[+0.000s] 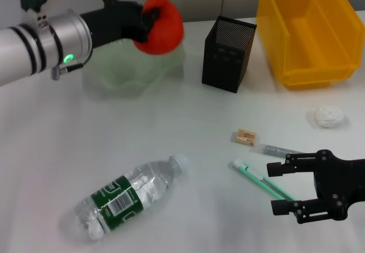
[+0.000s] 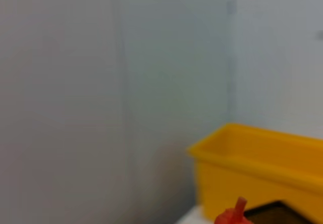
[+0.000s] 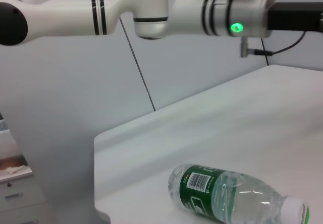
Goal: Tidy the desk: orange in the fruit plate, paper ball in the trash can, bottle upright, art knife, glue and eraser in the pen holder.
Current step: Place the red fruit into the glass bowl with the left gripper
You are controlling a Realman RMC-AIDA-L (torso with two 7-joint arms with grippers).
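My left gripper (image 1: pixel 149 24) is shut on the orange (image 1: pixel 164 23) and holds it in the air over the pale green fruit plate (image 1: pixel 128 73); the orange's top (image 2: pixel 235 215) peeks into the left wrist view. The clear bottle (image 1: pixel 128 199) with a green label lies on its side near the front; it also shows as the bottle (image 3: pixel 229 200) in the right wrist view. My right gripper (image 1: pixel 275 188) stands open at the front right, its fingers on either side of the end of the green art knife (image 1: pixel 256 177). Beside the knife lie the glue (image 1: pixel 275 150) and the eraser (image 1: pixel 246 137). The paper ball (image 1: pixel 328 116) rests at the right.
The black mesh pen holder (image 1: pixel 228 53) stands at the back centre. A yellow bin (image 1: pixel 311 33) sits at the back right, and the same bin (image 2: pixel 262 173) shows in the left wrist view. The left arm (image 3: pixel 151 12) spans the right wrist view.
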